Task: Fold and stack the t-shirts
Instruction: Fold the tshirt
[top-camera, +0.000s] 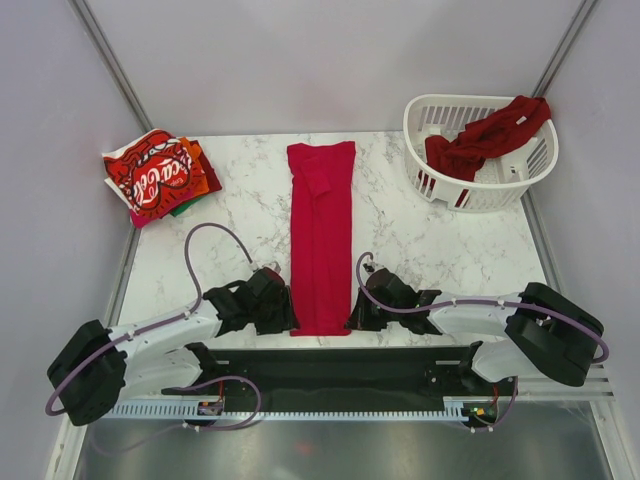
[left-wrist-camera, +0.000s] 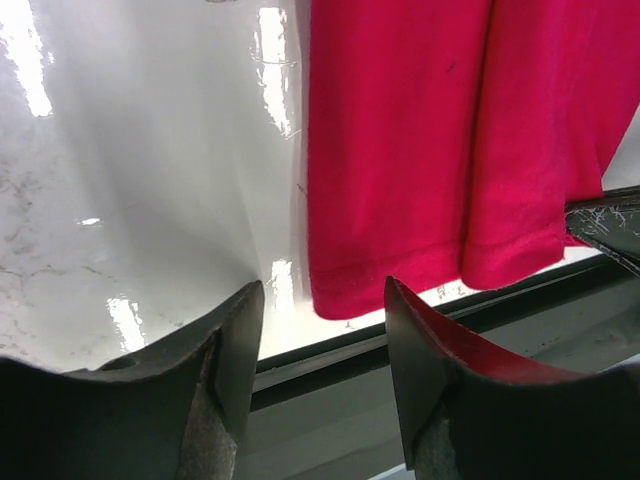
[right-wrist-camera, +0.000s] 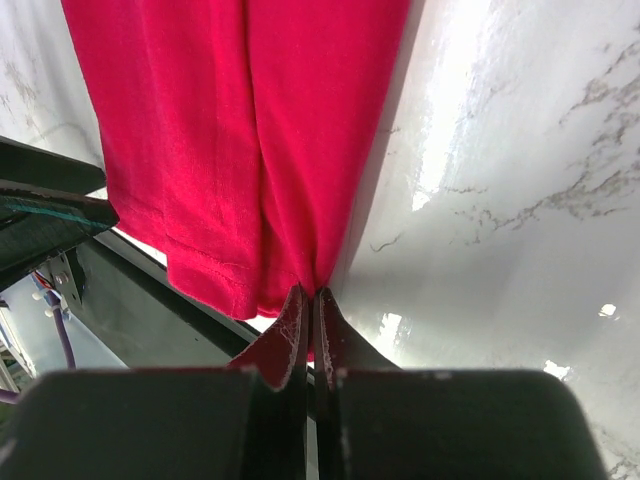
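A plain bright red t-shirt (top-camera: 321, 235) lies folded into a long narrow strip down the middle of the marble table, its hem at the near edge. My left gripper (top-camera: 283, 312) is open at the hem's left corner (left-wrist-camera: 340, 295), just short of the cloth. My right gripper (top-camera: 355, 318) is shut on the hem's right corner (right-wrist-camera: 300, 270). A folded stack with the Coca-Cola t-shirt (top-camera: 150, 175) on top lies at the far left. A dark red t-shirt (top-camera: 490, 135) hangs over the white basket (top-camera: 478, 190).
The white slatted laundry basket stands at the back right corner. Orange and green cloth edges (top-camera: 195, 200) show under the folded stack. A black rail (top-camera: 330, 365) runs along the table's near edge. Grey walls close in the sides and back.
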